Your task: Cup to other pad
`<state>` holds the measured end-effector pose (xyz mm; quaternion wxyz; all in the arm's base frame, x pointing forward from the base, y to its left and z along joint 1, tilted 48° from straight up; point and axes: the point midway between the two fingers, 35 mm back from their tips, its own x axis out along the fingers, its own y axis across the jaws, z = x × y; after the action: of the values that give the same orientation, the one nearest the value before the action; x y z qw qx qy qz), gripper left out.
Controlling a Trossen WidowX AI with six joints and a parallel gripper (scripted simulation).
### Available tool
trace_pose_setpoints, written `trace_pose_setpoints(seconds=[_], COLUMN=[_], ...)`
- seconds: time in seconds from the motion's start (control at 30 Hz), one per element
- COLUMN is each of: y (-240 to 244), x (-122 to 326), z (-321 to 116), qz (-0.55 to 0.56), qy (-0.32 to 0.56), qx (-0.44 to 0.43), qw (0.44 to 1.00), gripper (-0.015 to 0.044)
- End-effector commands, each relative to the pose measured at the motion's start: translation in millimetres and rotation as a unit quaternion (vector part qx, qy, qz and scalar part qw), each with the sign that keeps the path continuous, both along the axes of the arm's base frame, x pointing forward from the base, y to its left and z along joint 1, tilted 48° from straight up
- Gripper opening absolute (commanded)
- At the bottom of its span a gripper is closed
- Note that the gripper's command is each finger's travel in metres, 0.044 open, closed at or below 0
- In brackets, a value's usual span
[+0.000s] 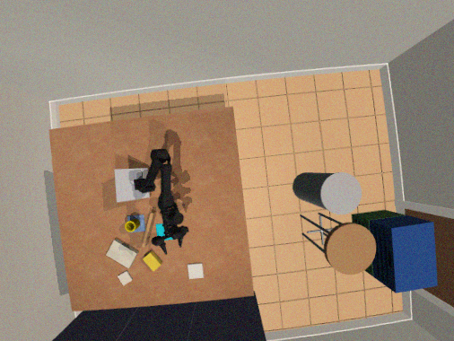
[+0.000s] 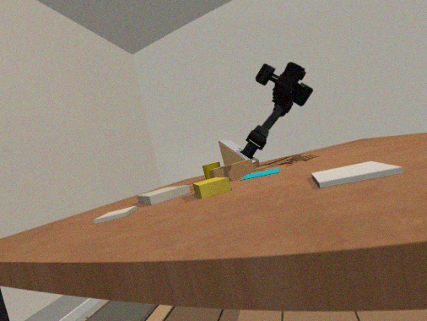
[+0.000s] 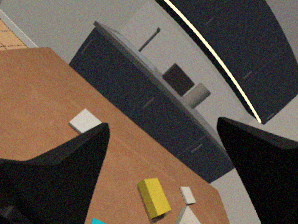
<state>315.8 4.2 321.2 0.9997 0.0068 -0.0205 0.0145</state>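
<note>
Seen from the top, where the layout is easiest for me to read, the yellow cup stands on the blue pad, toward the worktop's left edge. A wooden bar runs between it and the cyan pad on the right. My gripper reaches over that cyan pad, covering part of it. Near the cup lies a pale block, with a yellow block to its right. There is a wide gap from the yellow block to the white square slab on the right.

The exterior view gives me the height that the top view hides: my gripper is well above the worktop, while the bar stands up as a low wall in front of the cup's lower part. From here I cannot see the blue pad.

My wrist view shows the two fingers spread nearly to their widest, with nothing held between them. Only a corner of the cyan pad enters at the bottom, and the cup is out of this view. Beyond the worktop's edge I see dark cabinets. I cannot make out the marbles in any view.
</note>
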Motion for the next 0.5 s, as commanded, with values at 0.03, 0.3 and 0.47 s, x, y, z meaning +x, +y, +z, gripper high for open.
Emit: trace_pose_setpoints(seconds=[0.03,0.3,0.47], y=[-3.5,-53.4,-80.2], x=[6.6,38.9,20.2], z=[-10.9,-147.2,-223.3], qz=[-0.002,0.072,0.195], qy=[0.026,0.315,0.44], qx=[-0.024,-0.229,-0.27], qw=[0.999,0.918,0.834], gripper=[0.0347,0.0167,0.0167])
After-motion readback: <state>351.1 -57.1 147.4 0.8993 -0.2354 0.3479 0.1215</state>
